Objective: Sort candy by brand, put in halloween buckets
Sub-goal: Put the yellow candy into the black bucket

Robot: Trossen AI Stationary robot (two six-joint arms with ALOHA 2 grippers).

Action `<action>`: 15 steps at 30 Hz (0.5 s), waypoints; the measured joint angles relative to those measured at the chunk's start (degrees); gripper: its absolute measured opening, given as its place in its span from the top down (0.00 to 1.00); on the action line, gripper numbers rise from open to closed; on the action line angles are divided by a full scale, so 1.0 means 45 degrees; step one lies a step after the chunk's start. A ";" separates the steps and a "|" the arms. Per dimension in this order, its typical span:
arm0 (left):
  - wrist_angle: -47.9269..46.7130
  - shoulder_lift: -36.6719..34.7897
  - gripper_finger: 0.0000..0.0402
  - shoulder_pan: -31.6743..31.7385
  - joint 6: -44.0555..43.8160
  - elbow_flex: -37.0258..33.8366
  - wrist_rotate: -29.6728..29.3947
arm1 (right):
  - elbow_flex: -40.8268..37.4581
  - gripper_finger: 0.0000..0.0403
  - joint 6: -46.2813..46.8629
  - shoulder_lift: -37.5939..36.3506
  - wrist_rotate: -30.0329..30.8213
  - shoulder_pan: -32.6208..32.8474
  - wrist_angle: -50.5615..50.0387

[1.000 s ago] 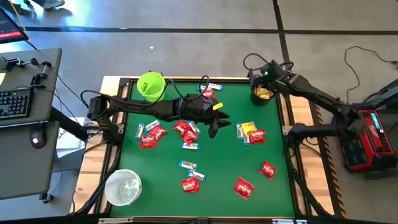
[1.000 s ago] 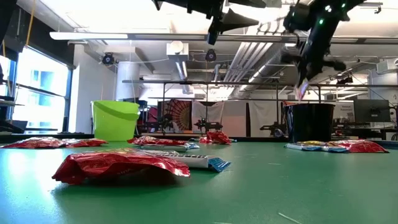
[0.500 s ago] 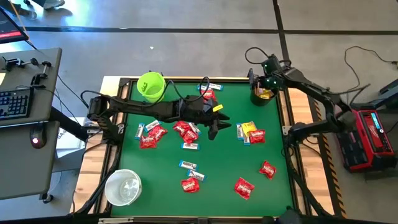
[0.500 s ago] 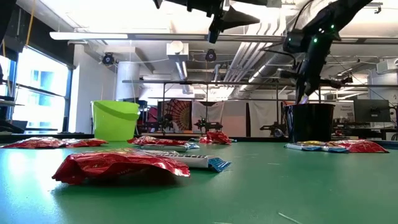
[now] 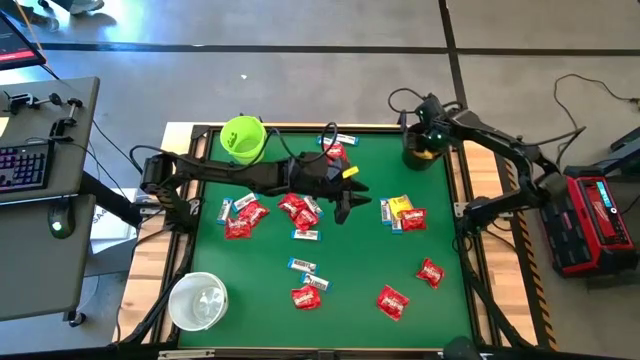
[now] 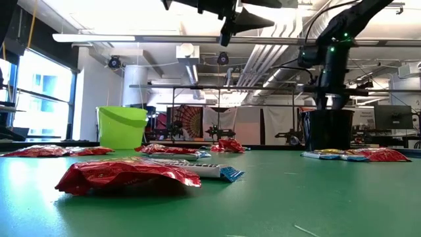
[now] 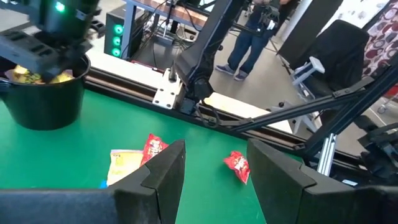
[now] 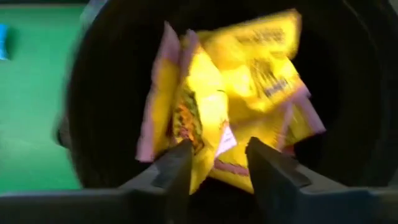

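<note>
Since a second ago the right tool (image 5: 424, 142) has dropped from above the black bucket (image 6: 327, 130) to its mouth, and its fingers, clamped then, now stand parted with nothing between them; the wrist view looks straight down past them onto a heap of yellow packets (image 8: 239, 93) lying loose inside that bucket. The black bucket stands at the far right corner of the green desk (image 5: 350, 260). Just nearer than it, toward the desk's middle, lie one more yellow packet (image 5: 399, 207) and a red packet (image 5: 413, 219) touching it. The left tool (image 5: 343, 208) hangs above the desk's middle, well left of the black bucket, fingers spread and empty, and has not moved. Beneath and left of it lies a cluster of red packets (image 5: 296, 207) mixed with white-and-blue bars (image 5: 306, 235). More red packets (image 5: 392, 301) and bars (image 5: 301, 265) are scattered toward the near edge. The lime green bucket (image 5: 243, 139) stands at the far left corner, opposite the black bucket, and the white bucket (image 5: 198, 301) at the near left corner, well apart from both.
</note>
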 joint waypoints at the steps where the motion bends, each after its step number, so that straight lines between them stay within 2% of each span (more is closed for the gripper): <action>1: -0.0005 0.0000 0.59 0.0037 0.0047 0.0000 0.0000 | 0.0000 0.61 -0.0010 -0.0036 0.0037 0.0000 -0.0176; 4: -0.0009 0.0005 0.59 0.0062 0.0063 0.0000 -0.0034 | 0.0000 0.57 -0.0299 -0.0310 0.0051 0.0005 -0.0369; 9: -0.0010 0.0005 0.59 0.0153 0.0062 0.0000 -0.0040 | 0.0160 0.57 -0.1233 -0.1384 -0.0283 0.0015 -0.1002; 13: -0.0046 0.0005 0.59 0.0216 0.0062 0.0000 -0.0083 | 0.0910 0.58 -0.2402 -0.2443 -0.0887 0.0229 -0.2643; 15: -0.0130 0.0005 0.59 0.0275 0.0122 0.0005 -0.0083 | 0.1096 0.58 -0.2838 -0.3062 -0.1806 0.0522 -0.3075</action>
